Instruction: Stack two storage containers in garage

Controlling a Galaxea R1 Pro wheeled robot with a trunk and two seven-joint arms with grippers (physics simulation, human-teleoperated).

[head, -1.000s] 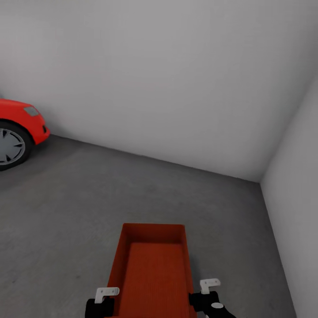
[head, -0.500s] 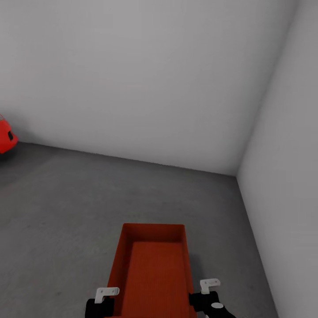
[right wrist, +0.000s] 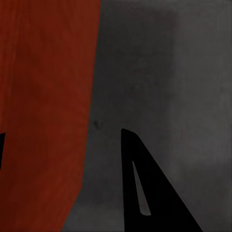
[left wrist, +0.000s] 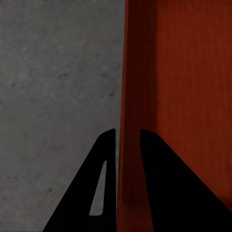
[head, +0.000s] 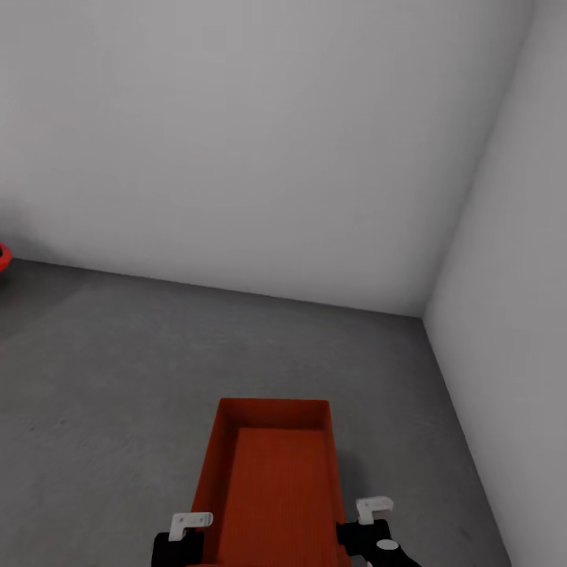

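Head view first: where is the tub?

Low and centred. One orange-red storage container (head: 272, 480) runs lengthwise away from the robot, open top up, its ribbed bottom showing. Dark-grey concrete floor (head: 118, 370) shows beyond it and on both sides.

And the room?

Plain pale-grey walls: a back wall (head: 236, 142) and a side wall (head: 512, 315) on the robot's right, meeting in a corner ahead and to the right. A sliver of the red car (head: 3, 257) sits at the far left edge, against the foot of the back wall.

Who has hold of the tub?

Left wrist view shows the left gripper (left wrist: 128, 131) astride the container's long left wall. One black finger is outside, over the floor, and the other is inside the tub. The wall's rim runs up between them with almost no gap either side, so it looks pinched on that wall.

The other side?

Right wrist view shows the right gripper (right wrist: 60, 137) with its jaws wide apart. The outer finger stands over the concrete, a strip of floor separating it from the tub's wall. Its partner is a dark sliver at the picture's edge, over the red interior. The right wall lies between them unpinched.

Is the tub resting on the floor?

I cannot tell.
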